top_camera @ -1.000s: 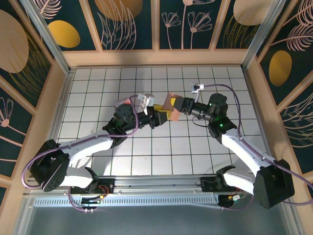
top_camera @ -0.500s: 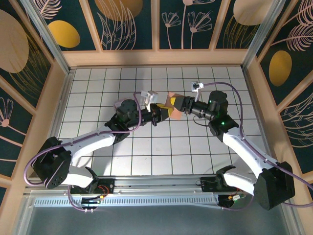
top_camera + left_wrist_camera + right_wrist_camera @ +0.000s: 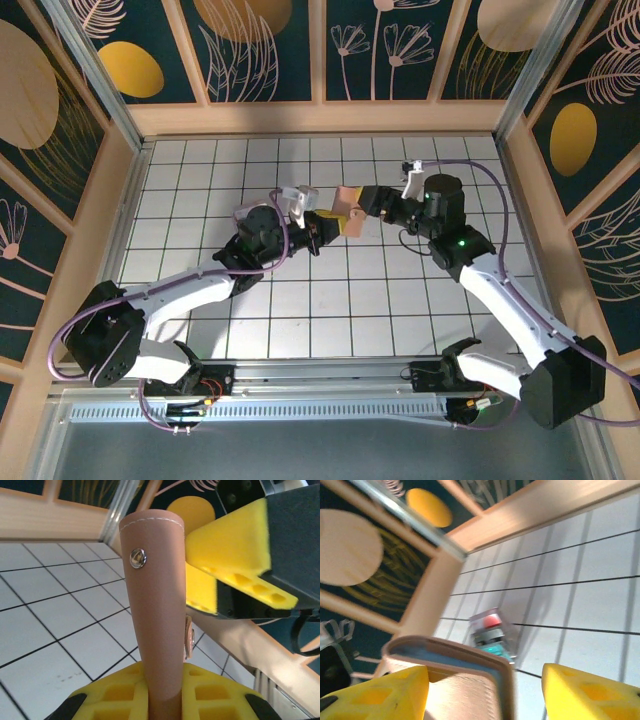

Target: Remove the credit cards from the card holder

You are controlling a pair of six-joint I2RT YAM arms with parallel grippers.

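The card holder (image 3: 347, 207) is held above the middle of the tiled table (image 3: 200, 190), clamped in the left gripper (image 3: 322, 228). Against half a second earlier, the right gripper (image 3: 372, 203) is opened wider and turned, its yellow fingers (image 3: 585, 695) spaced apart on either side of the holder

Smooth, matt tan leather-like folding card holder (image 3: 155, 610) bears a shiny round metal snap stud (image 3: 137, 558); porous matt yellow foam pads (image 3: 235, 545).
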